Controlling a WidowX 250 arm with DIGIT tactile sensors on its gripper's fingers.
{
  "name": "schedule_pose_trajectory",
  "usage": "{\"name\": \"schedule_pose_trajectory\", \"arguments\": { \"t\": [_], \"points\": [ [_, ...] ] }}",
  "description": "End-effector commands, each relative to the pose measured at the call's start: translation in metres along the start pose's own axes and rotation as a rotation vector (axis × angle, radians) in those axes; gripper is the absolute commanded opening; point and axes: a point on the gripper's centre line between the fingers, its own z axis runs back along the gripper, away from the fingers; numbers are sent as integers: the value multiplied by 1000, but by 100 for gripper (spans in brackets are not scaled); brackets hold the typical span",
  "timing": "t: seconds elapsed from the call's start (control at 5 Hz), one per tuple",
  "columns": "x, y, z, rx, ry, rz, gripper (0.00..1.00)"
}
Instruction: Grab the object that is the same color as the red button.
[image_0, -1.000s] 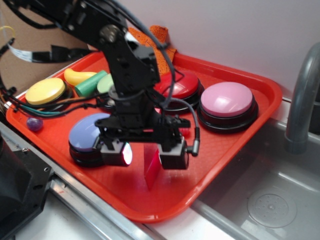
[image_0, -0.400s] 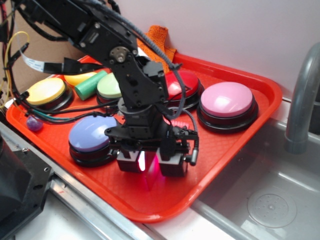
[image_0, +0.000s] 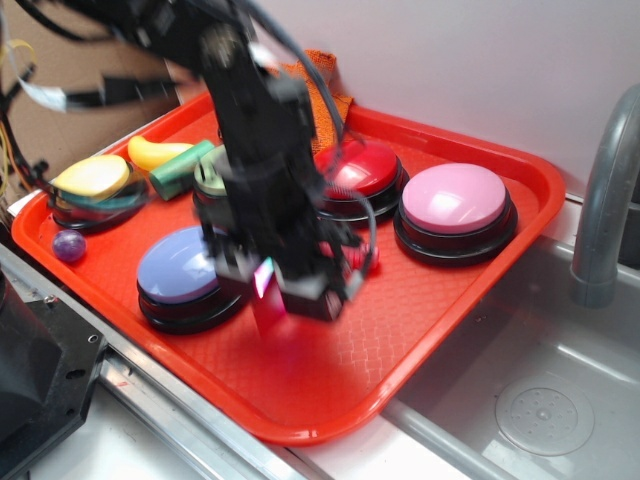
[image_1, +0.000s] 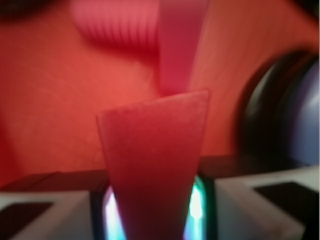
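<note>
Most of the job looks done: my fingers (image_1: 150, 220) are clenched on the red wedge (image_1: 152, 165), held above the orange tray (image_0: 440, 330) near the red button (image_0: 355, 168), only a clear lift left.

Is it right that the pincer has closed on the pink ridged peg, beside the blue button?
No. The wrist view shows the pincer closed on the red wedge block, not the ridged peg lying beyond it. The blue button is indeed beside it.
</note>
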Motion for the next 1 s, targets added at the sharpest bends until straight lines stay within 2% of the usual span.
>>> {"name": "schedule_pose_trajectory", "arguments": {
  "t": [0.0,0.2,0.4,0.6,0.8],
  "points": [
    [43,52,73,18,-59,-140,0],
    [56,80,92,38,-49,-152,0],
    [63,96,107,95,-73,-179,0],
    [58,106,114,114,-119,-175,0],
    [63,105,111,140,-88,-177,0]
  ]
}}
